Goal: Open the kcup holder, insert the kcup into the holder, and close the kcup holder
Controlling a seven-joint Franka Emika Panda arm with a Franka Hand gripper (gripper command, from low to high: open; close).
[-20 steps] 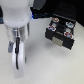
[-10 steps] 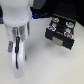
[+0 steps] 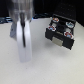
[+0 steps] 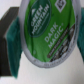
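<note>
The wrist view is filled by the kcup (image 4: 47,32), a white pod whose green foil lid reads "Dark Magic". My gripper (image 4: 45,37) is shut on it, with a green pad (image 4: 12,47) pressed against its side. In the exterior view my gripper (image 3: 22,50) is a blurred white shape hanging over the table at that view's left, and the pod itself is lost in the blur. The black kcup holder (image 3: 61,34) stands at that view's right, apart from the gripper. Its tray appears pulled out and shows round slots.
Several pods with red or blue lids (image 3: 64,31) sit in the holder's slots. The white tabletop (image 3: 45,65) spreads between the gripper and the holder. Dark background lies behind the holder.
The gripper has shifted a little toward the exterior view's right, nearer the holder, and now shows motion blur. The holder has not moved.
</note>
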